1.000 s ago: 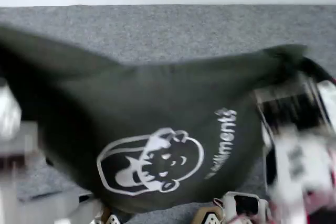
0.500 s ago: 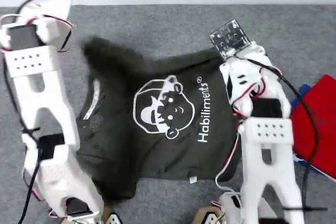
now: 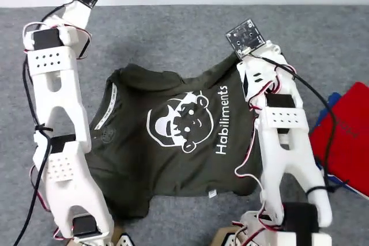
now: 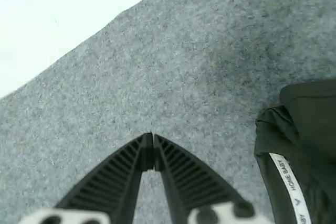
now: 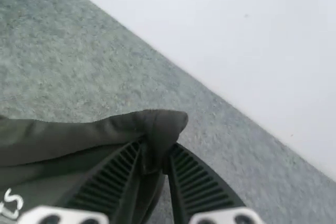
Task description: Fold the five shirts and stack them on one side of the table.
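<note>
Now the shirt (image 3: 173,136) has settled flat at centre. My right gripper (image 5: 156,150) pinches its edge to spread it; left gripper (image 4: 153,141) closed, empty.

- The dark green shirt (image 3: 173,142), airborne and billowing a second ago, now lies spread print-up on the grey table (image 3: 173,33).
- Its collar edge has dropped back, apart from the left gripper (image 4: 152,153).
- Both arms have stretched out over the table.

Two robot arms (image 3: 57,113) (image 3: 285,136), one dark green shirt (image 3: 173,165), one red cloth (image 3: 346,136), one blue cloth (image 3: 333,99).
</note>
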